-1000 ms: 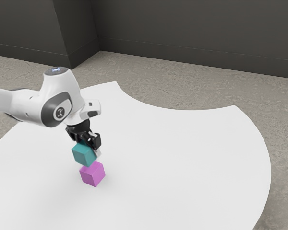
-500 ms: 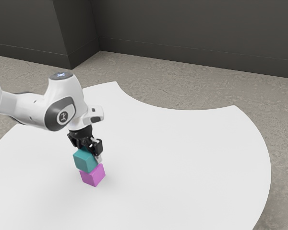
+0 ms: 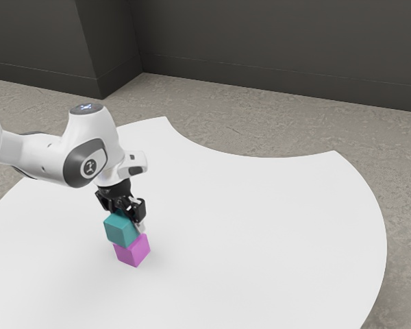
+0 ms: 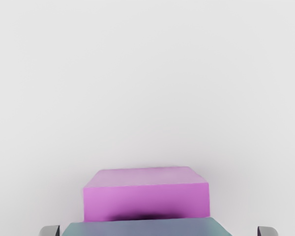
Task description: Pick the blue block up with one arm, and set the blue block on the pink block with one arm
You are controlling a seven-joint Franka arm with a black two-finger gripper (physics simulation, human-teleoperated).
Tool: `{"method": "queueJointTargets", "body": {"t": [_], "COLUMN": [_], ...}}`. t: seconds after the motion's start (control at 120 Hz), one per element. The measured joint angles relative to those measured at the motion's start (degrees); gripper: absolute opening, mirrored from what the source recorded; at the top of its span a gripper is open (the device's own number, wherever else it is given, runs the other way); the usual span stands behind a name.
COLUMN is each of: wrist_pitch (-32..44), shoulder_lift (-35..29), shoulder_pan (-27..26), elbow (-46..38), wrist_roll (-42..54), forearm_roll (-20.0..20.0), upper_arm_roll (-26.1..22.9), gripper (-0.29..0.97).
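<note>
blue block (image 3: 120,229) just above pink block (image 3: 132,251), offset slightly toward 10 o'clock | both blocks at 8 o'clock on white table (image 3: 260,226) | gripper (image 3: 125,214) directly over blue block, clamped or released: cannot tell | arm (image 3: 55,154) reaching in from 9 o'clock | grey floor (image 3: 370,130) beyond table at 1 o'clock

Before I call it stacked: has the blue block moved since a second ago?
No, not visibly: the blue block is still just above the pink block top.

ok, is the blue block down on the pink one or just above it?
Just above it. In the exterior view the blue block is just above the pink block.
</note>
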Motion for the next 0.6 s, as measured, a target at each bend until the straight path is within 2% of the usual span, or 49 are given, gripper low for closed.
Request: {"method": "queueJointTargets", "body": {"t": [0.6], "wrist_pitch": [0.08], "shoulder_lift": [0.46], "shoulder_pan": [0.11], "elbow": [0.44], "wrist_roll": [-0.61], "forearm_roll": [0.32], "upper_arm_roll": [-0.02], "gripper": [0.32]}}
